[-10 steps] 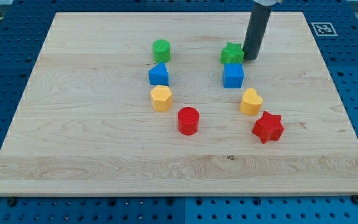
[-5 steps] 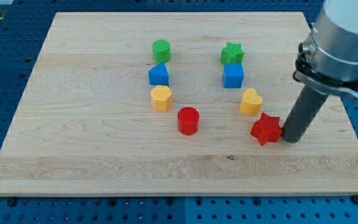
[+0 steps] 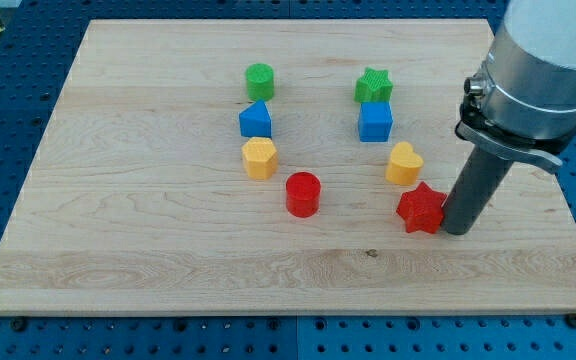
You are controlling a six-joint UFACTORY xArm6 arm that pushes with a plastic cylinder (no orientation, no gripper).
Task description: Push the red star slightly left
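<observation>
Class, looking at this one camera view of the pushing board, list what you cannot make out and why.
- Camera view: whether my tip actually touches the red star; no gap is visible.
- The star's right-hand points, covered by the rod.
- The arm above the grey collar, cut off by the view's top and right edges.

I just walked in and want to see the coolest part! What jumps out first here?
The big dark rod at the view's right, with my tip pressed against the right side of the red star. Next, two curving columns of bright blocks on the wooden board, topped by a green cylinder and a green star.
</observation>
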